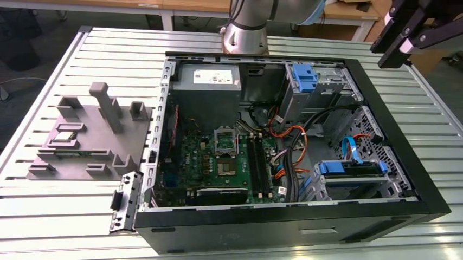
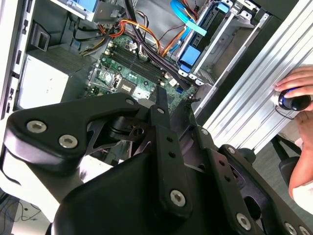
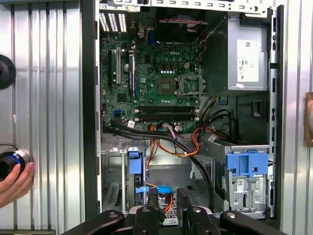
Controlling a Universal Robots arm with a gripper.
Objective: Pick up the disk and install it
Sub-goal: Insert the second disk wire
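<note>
Largest first: a slatted metal table, carrying an open computer case. Laid on its side with the side panel off, probably so that the inside can be reached from above. Inside, a green motherboard on the floor of the case and a grey power supply in one corner. Beside the case, toward the exterior view's left, a grey fixture block with posts and pockets, seemingly meant for holding parts.

Then the drive cages along the far side of the case from the fixture. In the exterior view, the disk judged to be the dark unit between blue caddy ends, seated in the cage away from the power supply; hard to tell whether fully pushed home. In the other cage, a blue latch with orange cables close by.

Above and outside the case, near the exterior view's upper right corner, the gripper, well apart from the disk and touching nothing. Likely held high to give the wrist cameras a look over the whole case.

Fingers set with a narrow gap between them, cables visible through it, nothing held.

Smallest: a person's hand on a dark knob at the table edge.
</note>
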